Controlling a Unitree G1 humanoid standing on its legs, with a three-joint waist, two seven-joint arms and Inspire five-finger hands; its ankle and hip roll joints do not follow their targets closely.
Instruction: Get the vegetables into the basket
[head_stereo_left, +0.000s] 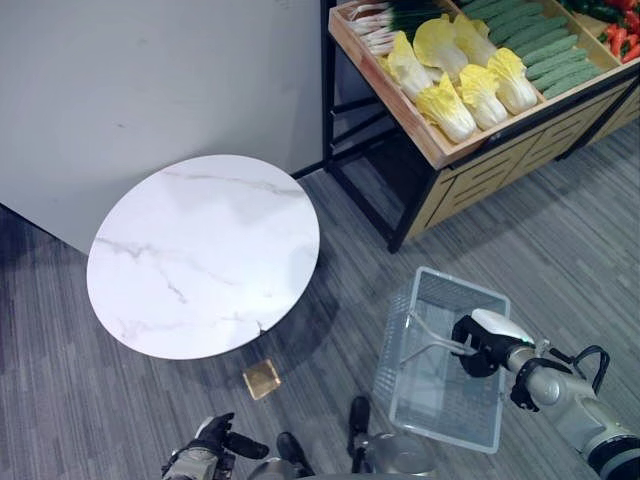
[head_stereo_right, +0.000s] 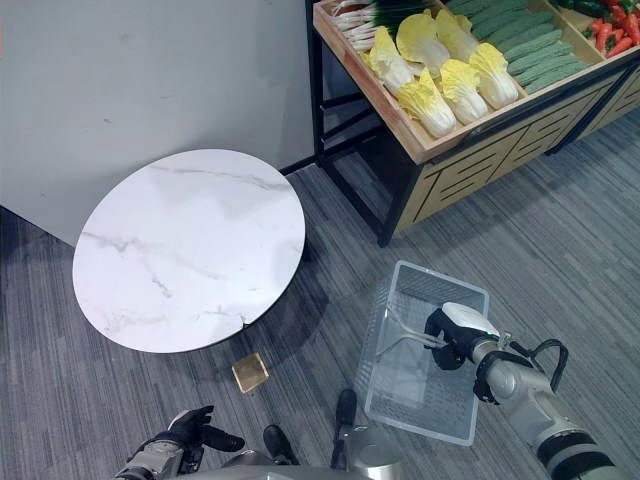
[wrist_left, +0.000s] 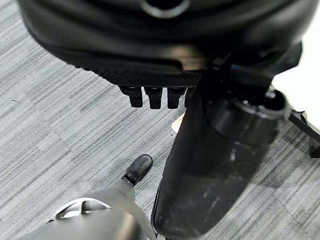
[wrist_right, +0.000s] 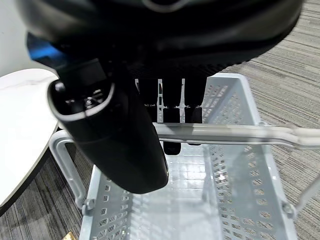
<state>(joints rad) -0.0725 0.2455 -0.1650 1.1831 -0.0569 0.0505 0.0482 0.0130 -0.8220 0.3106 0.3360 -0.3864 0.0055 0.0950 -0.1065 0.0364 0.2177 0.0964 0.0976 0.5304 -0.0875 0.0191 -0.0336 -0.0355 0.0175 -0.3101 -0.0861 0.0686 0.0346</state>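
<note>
Right wrist view: the right hand (wrist_right: 125, 130) is seen with its fingers (wrist_right: 170, 100) curled round the handle (wrist_right: 240, 134) of the clear basket (head_stereo_left: 440, 400), which is held above the grey floor. The vegetables (head_stereo_left: 470, 75) are kept in the wooden stand (head_stereo_left: 400, 100), well apart from the basket. The left hand (head_stereo_left: 205, 450) is shown low beside the round table (head_stereo_left: 200, 255), fingers relaxed and nothing held.

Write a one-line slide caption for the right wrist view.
Right hand curled round the handle of an empty clear basket, beside the white table.
</note>
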